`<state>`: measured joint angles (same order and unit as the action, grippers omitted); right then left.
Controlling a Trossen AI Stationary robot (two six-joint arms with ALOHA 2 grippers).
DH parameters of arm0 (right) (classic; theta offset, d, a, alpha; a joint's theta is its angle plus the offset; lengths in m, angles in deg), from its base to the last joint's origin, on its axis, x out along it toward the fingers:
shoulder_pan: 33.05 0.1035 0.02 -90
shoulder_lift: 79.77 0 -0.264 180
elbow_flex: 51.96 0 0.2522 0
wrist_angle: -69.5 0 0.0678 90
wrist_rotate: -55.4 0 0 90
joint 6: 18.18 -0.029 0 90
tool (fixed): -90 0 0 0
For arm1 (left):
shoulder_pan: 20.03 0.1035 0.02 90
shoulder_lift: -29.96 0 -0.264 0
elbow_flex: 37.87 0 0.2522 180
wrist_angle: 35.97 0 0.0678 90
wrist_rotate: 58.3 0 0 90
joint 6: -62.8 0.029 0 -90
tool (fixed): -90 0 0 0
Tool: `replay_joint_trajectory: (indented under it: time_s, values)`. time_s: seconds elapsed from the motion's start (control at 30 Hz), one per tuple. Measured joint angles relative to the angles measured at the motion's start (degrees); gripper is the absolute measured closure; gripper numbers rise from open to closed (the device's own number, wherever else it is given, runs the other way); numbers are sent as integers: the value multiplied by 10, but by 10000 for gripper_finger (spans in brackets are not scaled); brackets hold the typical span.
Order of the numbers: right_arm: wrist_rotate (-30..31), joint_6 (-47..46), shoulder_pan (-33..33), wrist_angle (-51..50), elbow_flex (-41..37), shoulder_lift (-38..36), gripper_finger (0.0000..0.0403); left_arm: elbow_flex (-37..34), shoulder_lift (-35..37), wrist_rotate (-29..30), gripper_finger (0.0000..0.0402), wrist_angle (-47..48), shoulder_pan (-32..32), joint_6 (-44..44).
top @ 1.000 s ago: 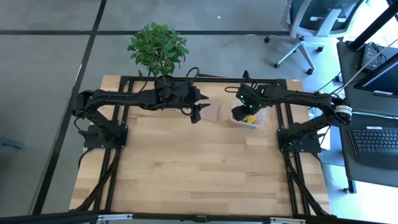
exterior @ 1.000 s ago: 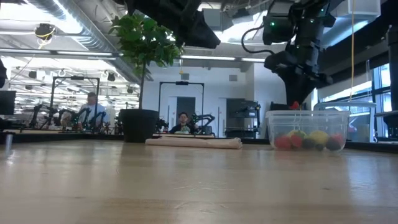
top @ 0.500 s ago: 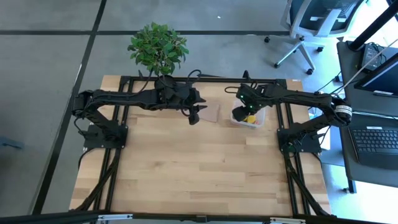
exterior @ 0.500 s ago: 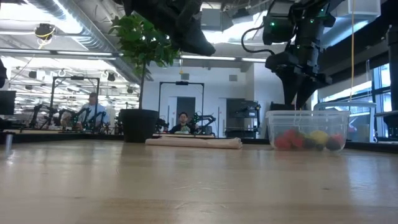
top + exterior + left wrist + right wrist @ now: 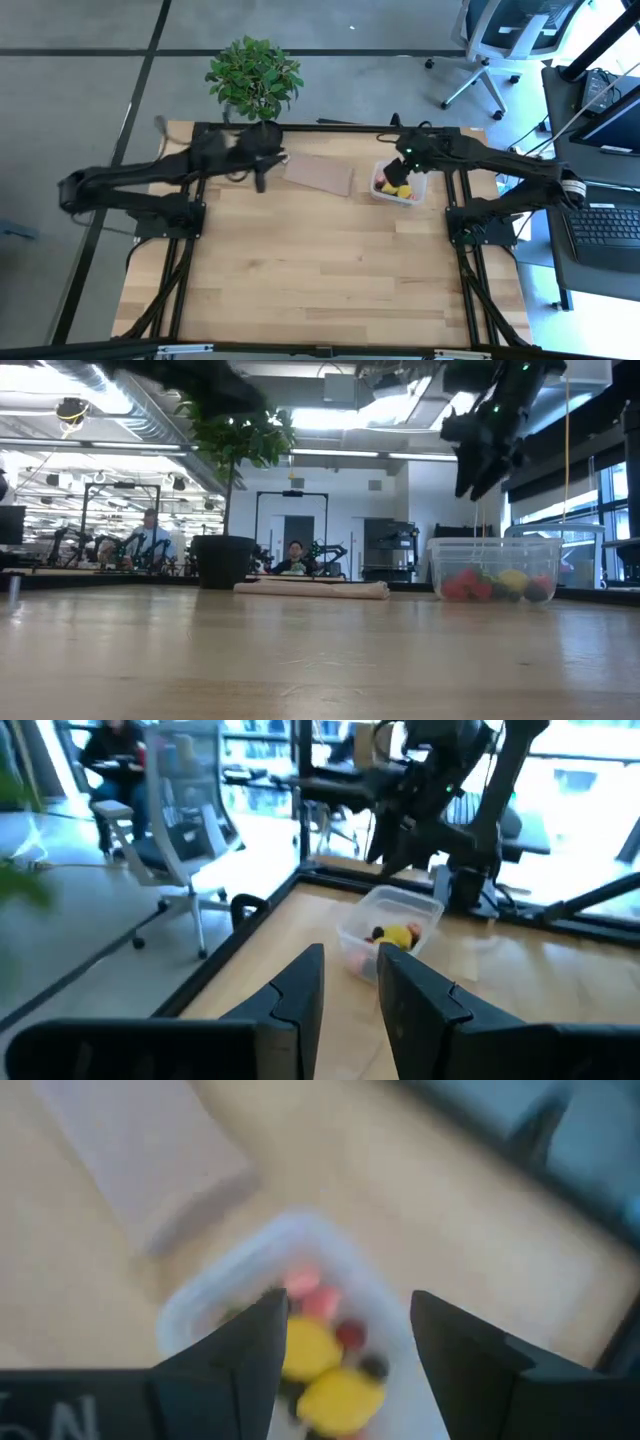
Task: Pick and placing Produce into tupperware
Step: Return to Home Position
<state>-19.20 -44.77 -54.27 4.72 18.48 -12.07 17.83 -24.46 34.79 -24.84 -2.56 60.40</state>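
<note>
Toward the far right of the pale wooden table (image 5: 320, 270), the small clear plastic rectangular tub (image 5: 495, 552) sat upright, just inside the right-hand black frame rail (image 5: 462, 190). All visible tiny produce pieces (image 5: 312, 1352) lay inside it: 2 yellow lemon-like ones, pink and red berries, and at least 1 dark cherry-like piece. The low view showed them heaped on the tub floor, well below the rim.

The right gripper (image 5: 348, 1302) hung above the tub, clear of it, its fingers part open with nothing between them. Its wrist view looked down into the tub past both fingers.

The left gripper (image 5: 350, 955) was over the far left part of the table, near the green potted plant (image 5: 253, 78) and well apart from the tub. Its fingers (image 5: 300, 992) stood a narrow gap apart, empty.

A flat pinkish folded cloth (image 5: 320, 173) lay on the table between the 2 grippers, left of the tub and not touching it.

Beyond the table, the low view showed 2 people (image 5: 150, 532) far back in the room. The left wrist view showed a grey office chair (image 5: 175, 815).
</note>
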Motion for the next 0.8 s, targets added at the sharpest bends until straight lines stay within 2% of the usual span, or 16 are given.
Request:
replay_joint_trajectory:
  time_s: [0.1,0.23,0.53,0.8]
  values:
    - [37,55,6,58,0,-40,187,-81,93,9,316,-17,6,-20]
    - [36,116,5,147,-13,-99,185,-158,191,19,322,-32,6,-29]
    - [-20,134,5,338,-201,-270,187,-264,331,24,335,-62,6,-66]
    - [-25,119,5,417,-315,-399,188,-335,427,58,346,-79,6,-94]
